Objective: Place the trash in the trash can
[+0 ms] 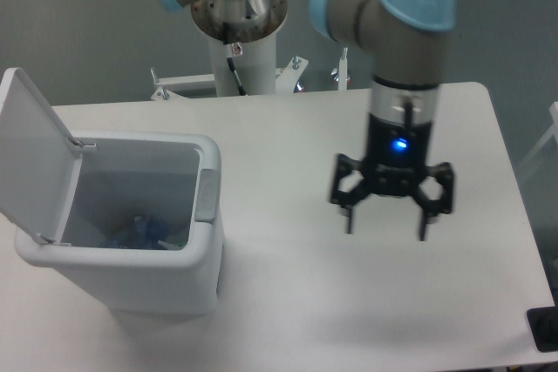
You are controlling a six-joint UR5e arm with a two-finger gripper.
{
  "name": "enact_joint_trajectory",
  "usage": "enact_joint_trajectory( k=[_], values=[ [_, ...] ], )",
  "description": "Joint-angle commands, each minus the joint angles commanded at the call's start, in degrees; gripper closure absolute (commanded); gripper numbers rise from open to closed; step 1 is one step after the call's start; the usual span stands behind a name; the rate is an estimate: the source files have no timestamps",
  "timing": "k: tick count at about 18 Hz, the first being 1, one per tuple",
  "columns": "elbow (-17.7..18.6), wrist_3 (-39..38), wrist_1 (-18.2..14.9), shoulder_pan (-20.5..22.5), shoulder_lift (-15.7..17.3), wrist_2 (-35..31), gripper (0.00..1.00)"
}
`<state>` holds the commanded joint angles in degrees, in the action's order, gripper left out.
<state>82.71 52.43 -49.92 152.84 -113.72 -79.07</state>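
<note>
Camera: trash [139,233] inside trash can [131,280], gripper [386,228] spread

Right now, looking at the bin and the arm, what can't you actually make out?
- Trash inside the trash can: the front wall hides most of the bottom; only bluish scraps show, too small to identify.
- Gripper: motion-blurred; jaws spread, empty.
- Dark object, bottom right: cut off by the frame edge.
- Robot base: top cropped.
</note>
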Motion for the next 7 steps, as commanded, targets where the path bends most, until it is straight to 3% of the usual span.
enact_joint_trajectory(
  k=[3, 7],
  values=[
    [0.7, 12.2, -0.9, 0.1, -1.9, -7.8, 0.00],
    [0.7, 17.3, -3.1, 0.1, -2.3, -10.6, 0.00]
  ],
)
